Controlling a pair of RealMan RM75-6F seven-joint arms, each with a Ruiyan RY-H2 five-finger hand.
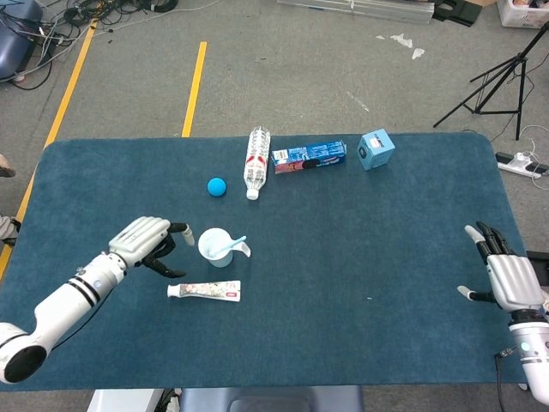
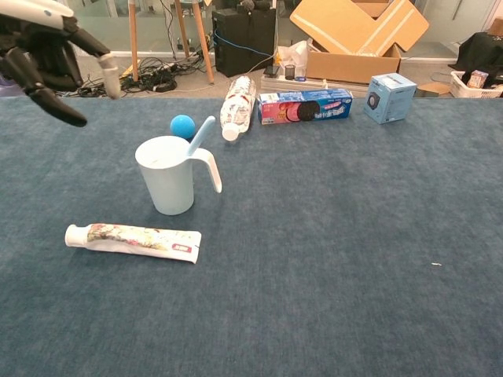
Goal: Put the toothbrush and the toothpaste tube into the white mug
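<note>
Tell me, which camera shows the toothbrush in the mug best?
The chest view: the toothbrush leans from the white mug toward its handle, seen side-on. The head view shows only a small pale sliver across the rim.

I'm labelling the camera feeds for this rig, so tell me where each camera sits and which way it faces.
Head view: high above the table's near edge, looking steeply down at the whole table; shows the left robot hand with its forearm and the right robot hand.
Chest view: low at the near edge, looking down at a slant across the table toward the room clutter; shows only the left robot hand.
Shared: white mug with toothbrush inside, toothpaste tube, left robot hand.
</note>
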